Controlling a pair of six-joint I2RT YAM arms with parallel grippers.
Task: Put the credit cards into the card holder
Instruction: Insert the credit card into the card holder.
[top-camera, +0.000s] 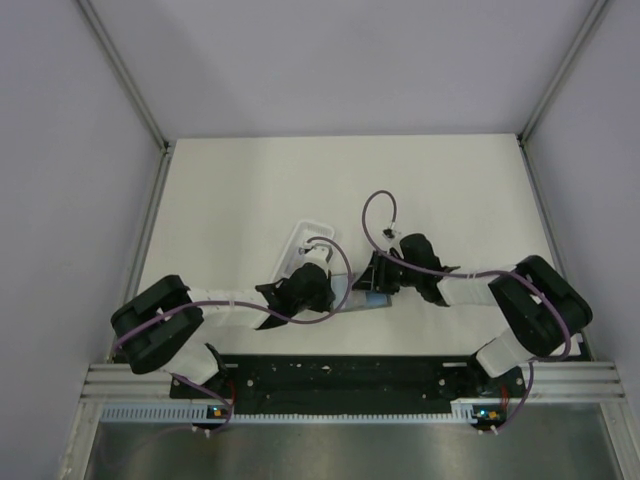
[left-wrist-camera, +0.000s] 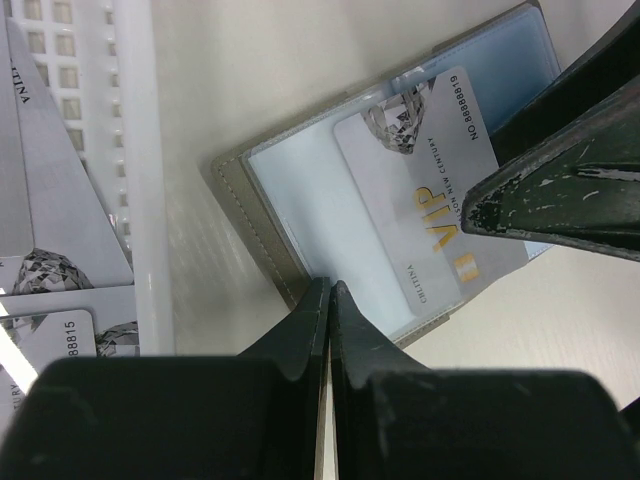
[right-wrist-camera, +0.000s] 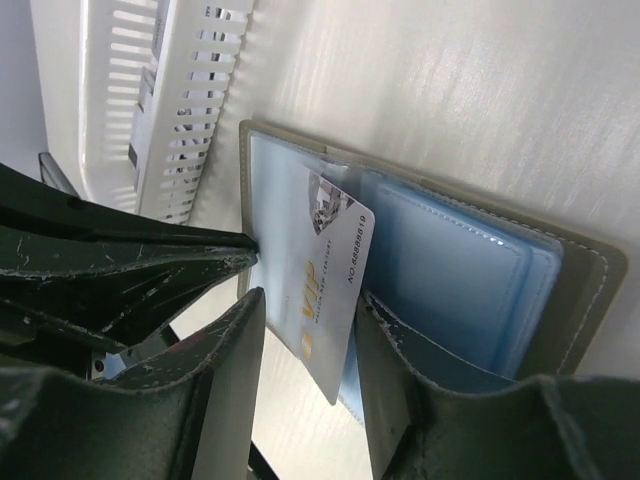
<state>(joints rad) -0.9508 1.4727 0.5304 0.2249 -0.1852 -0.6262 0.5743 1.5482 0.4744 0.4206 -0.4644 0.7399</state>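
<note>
Nearest the arm bases, the left fingers are closed flat against each other. Their tips touch the near rim of the card holder, which lies open on the table with its bluish pockets up. I cannot tell whether they pin that rim down or pinch a layer of it.

Just beyond, the right fingers stand parted over the same holder, and one card, printed VIP, lies in the gap between them. They appear to flank it rather than clamp it. The card's long axis runs along that gap, roughly parallel to the holder's fold. One long side goes into a pocket mouth there, and one end hangs over the holder's edge. How deep it sits in the pocket is not clear.

The right arm is the one lined up with the card, but seating it probably calls for a push across that axis while the left arm braces the holder.

Farther off, just beside the holder, the white tray has more cards waiting in it.
</note>
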